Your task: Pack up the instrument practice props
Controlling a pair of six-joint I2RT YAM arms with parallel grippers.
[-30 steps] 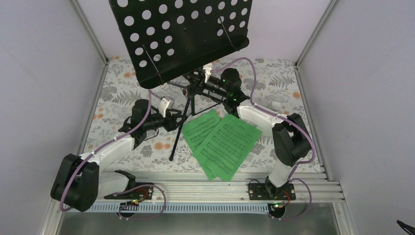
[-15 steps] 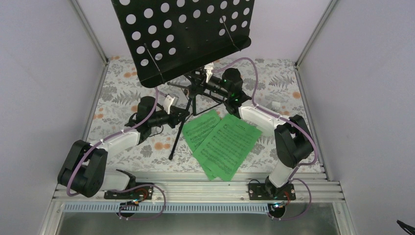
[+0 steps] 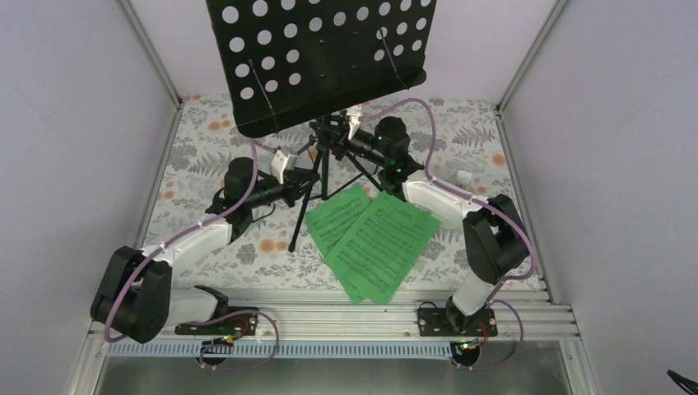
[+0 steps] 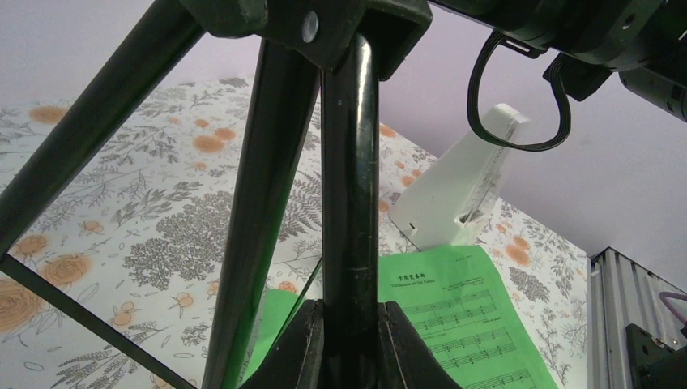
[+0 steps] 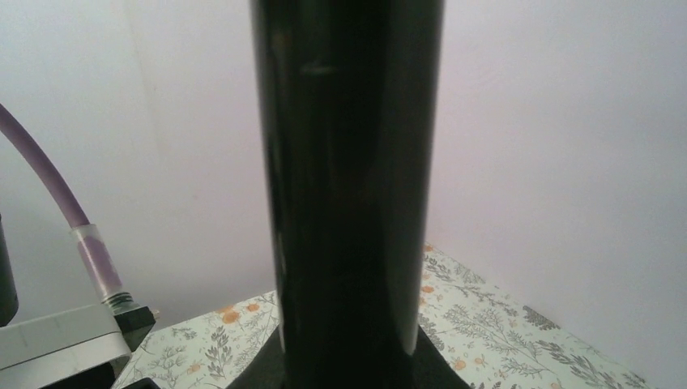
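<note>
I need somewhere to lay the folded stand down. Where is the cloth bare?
Bare cloth runs along the left wall, outside the left arm, and in the far right corner past the right arm. The middle is crowded: music stand legs, left gripper, right gripper, green sheets.

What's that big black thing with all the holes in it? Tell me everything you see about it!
It is a black music stand, metal by the look. Its flat desk, full of round holes, is tilted, with a lip along the bottom and two thin wire page holders. Below, a shiny round pole meets tripod legs spread over the flowery tablecloth. The left gripper squeezes one of the tripod legs with its fingers; the right gripper holds the pole higher up.
</note>
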